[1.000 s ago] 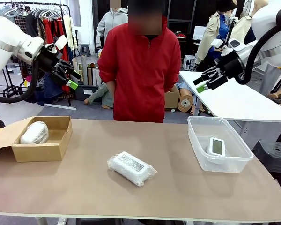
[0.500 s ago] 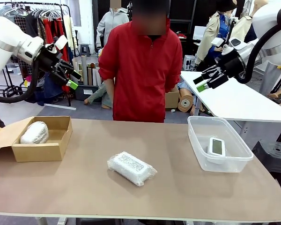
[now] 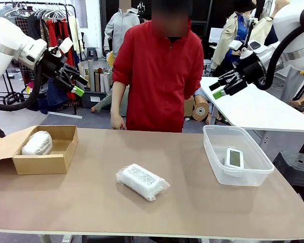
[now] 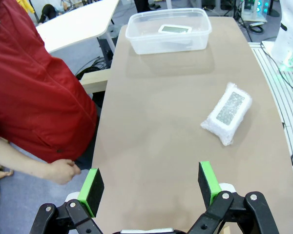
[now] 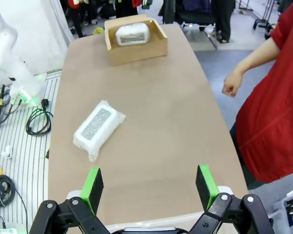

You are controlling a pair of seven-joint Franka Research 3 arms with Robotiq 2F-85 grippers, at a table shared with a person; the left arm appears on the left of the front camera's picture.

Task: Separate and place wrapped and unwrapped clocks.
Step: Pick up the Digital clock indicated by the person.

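One bubble-wrapped clock (image 3: 142, 181) lies loose near the middle of the table (image 3: 91, 202), also in the left wrist view (image 4: 226, 112) and the right wrist view (image 5: 98, 127). A second wrapped clock (image 3: 37, 143) rests inside the cardboard box (image 3: 45, 163) at the left (image 5: 131, 34). The bare white clock (image 3: 234, 158) with its greenish-grey screen lies in the clear plastic tub (image 3: 213, 152) at the right (image 4: 175, 29). My left gripper (image 3: 76, 82) hangs open high above the box. My right gripper (image 3: 216, 89) hangs open high above the tub. Nothing sits between either gripper's green pads (image 4: 93, 189) (image 5: 92, 186).
A person in a red top (image 3: 159, 76) stands at the far edge, one hand (image 3: 116, 121) hanging just behind the table's rim. A white table (image 3: 253, 109) stands behind at the right. The box's flap (image 3: 2, 147) is folded out to the left.
The person has shifted slightly to the right and an arm has come down at the side, the hand now near the table's far edge. Both arms and the clocks stay where they were.
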